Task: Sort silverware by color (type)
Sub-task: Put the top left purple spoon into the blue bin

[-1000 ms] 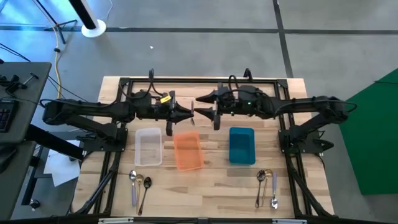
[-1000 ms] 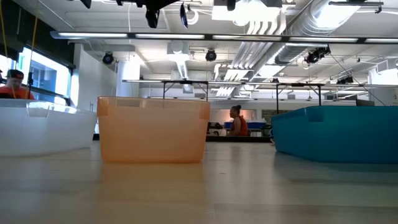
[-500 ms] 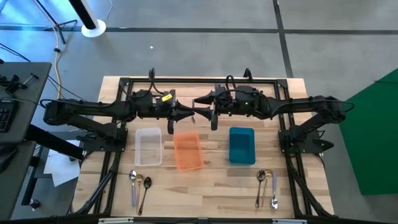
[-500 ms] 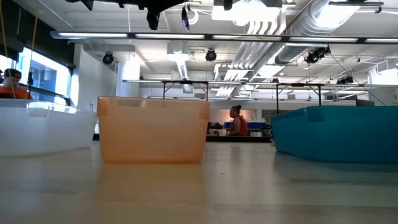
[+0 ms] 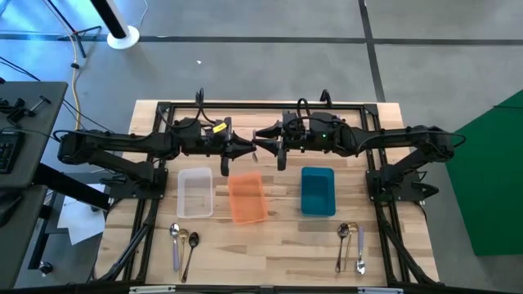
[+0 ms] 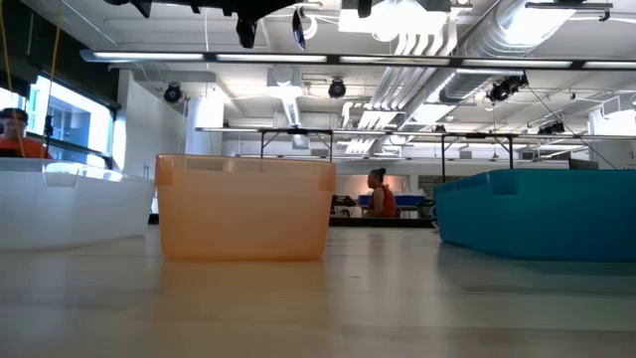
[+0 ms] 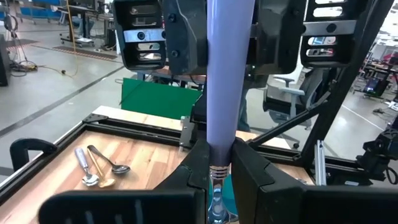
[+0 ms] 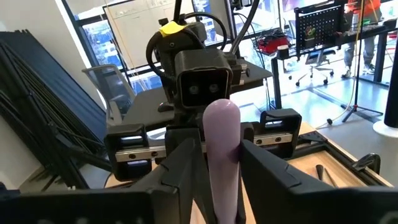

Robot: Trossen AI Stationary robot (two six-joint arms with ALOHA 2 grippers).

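While the two arms meet high above the far half of the table (image 5: 270, 245), a lilac-handled spoon (image 7: 227, 81) is being passed between them, and very little sorting looks done. The left gripper (image 5: 245, 149) is seen pinching the spoon down near its metal neck, the fingers pressed against it in the left wrist view. The right gripper (image 5: 265, 147) is placed around the rounded end of the lilac handle (image 8: 222, 149); its fingers flank the handle closely, but whether they are already pressing on it cannot be told.

Below the meeting point, three trays are lined up: a clear tray (image 5: 195, 193), an orange tray (image 5: 246, 198) and a blue tray (image 5: 318, 192). From above no spoon can be made out in any of them, though the clear one is hard to read.

Plenty is left to do. A small group of spoons (image 5: 181, 242) is still lying near the front left edge, and a second cluster (image 5: 351, 243) at the front right. The hand-over is judged to be in progress, with the carried spoon not yet dropped into a tray.
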